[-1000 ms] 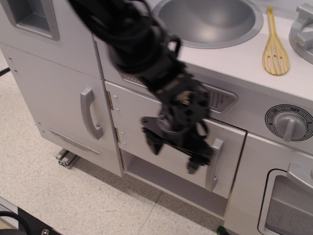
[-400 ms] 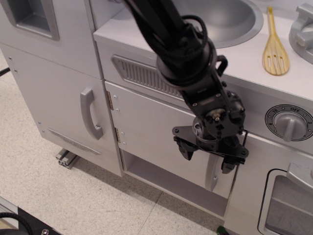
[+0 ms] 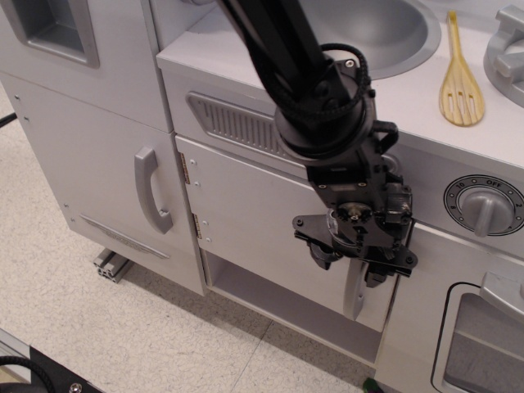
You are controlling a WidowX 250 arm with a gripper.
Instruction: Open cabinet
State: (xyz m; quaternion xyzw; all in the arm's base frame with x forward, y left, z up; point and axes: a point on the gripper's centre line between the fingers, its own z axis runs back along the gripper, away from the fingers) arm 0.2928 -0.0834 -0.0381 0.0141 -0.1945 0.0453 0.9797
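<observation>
We have our gripper point(image 3: 354, 266) hanging right in front of the cabinet point(image 3: 262, 221), at the free edge of its door, the side away from the two small hinges point(image 3: 190, 196). The short bar handle point(image 3: 354, 293) runs vertically, and only its lower part shows, directly under the fingers; the upper part is hidden behind the gripper body. The two dark fingertips sit to either side of the bar's top, with a gap between them, so we read the jaws as partly spread and straddling the handle rather than clamped on it, though whether a pad is touching the bar we cannot tell. The move ahead turns on that relation: the handle lies just below and behind the fingers, its long axis up and down, so we judge the closing should come across the bar, then a pull outward, swinging about the hinges on the far side. The door looks shut or very nearly so. Under it an open shelf recess point(image 3: 278, 301) shows nothing inside. Up on the counter the sink bowl point(image 3: 393, 33) looks empty too, and a yellow slotted spoon point(image 3: 460, 78) lies beside it.
</observation>
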